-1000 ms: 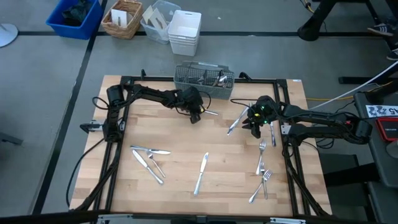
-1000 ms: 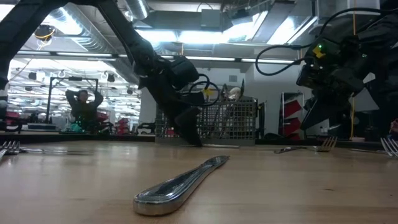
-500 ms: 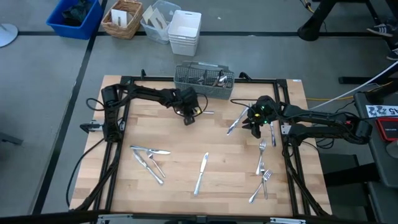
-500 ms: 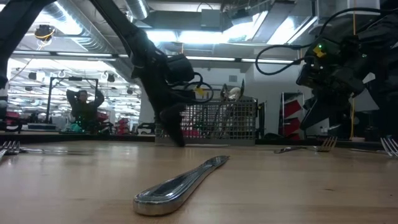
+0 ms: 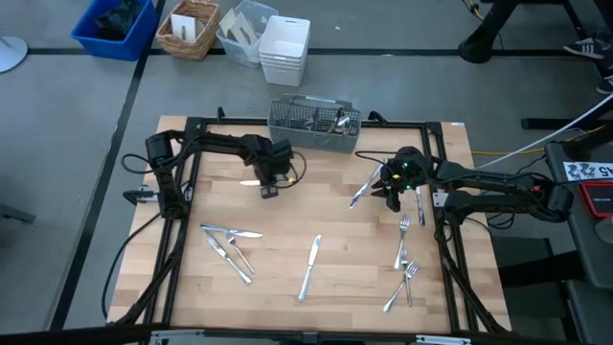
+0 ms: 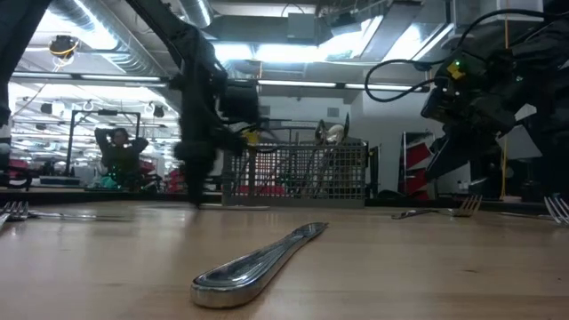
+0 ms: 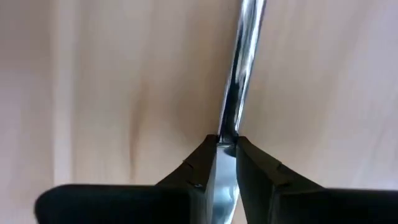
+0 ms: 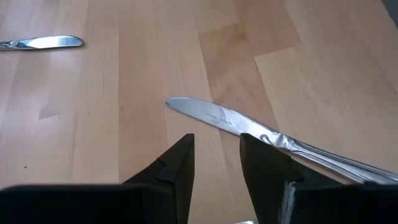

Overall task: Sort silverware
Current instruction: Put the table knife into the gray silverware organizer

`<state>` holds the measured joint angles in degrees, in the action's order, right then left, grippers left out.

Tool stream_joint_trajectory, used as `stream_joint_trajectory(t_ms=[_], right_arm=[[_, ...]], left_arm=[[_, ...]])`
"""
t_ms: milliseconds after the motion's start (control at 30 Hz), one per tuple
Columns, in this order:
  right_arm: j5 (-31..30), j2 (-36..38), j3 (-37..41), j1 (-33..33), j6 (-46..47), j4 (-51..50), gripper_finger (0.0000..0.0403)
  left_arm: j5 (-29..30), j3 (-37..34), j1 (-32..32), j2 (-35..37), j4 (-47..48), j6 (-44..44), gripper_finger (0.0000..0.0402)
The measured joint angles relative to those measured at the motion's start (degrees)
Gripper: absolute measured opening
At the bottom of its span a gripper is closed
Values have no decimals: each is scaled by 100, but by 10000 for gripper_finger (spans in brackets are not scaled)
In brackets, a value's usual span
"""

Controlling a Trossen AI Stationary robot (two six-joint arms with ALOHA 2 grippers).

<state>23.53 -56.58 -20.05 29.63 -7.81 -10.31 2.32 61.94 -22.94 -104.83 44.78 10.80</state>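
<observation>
High view: the left gripper (image 5: 269, 188) sits over the tabletop (image 5: 287, 240) before the wire caddy (image 5: 314, 123); the right gripper (image 5: 393, 196) hovers beside a table knife (image 5: 365, 185).

Left wrist view: jaws pinch a silver utensil (image 7: 239, 81).

Right wrist view: jaws spread above the table knife (image 8: 249, 129).

The table (image 5: 287, 220) is pale wood, planked, smooth and kinda matt with visible grain. The silverware (image 6: 258, 262) is shiny polished metal, mirror-glossy. The caddy (image 5: 314, 122) looks like grey wire mesh, dull. The gripper fingers (image 8: 177, 168) are black and matt, plastic-looking.
</observation>
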Motion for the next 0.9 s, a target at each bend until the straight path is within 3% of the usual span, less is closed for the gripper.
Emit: stream_joint_trajectory(t_ms=[267, 567, 767, 900], right_arm=[[2, 0, 0, 0, -1, 0, 131], [4, 0, 0, 0, 0, -3, 131], [6, 0, -1, 0, 2, -4, 131], [7, 0, -2, 0, 0, -4, 131]], left_arm=[[372, -22, 56, 213, 1709, 491, 42], [386, -6, 198, 194, 1398, 430, 22], [362, 1, 197, 198, 1487, -1014, 32], [-140, 2, 198, 209, 1646, -2315, 30]])
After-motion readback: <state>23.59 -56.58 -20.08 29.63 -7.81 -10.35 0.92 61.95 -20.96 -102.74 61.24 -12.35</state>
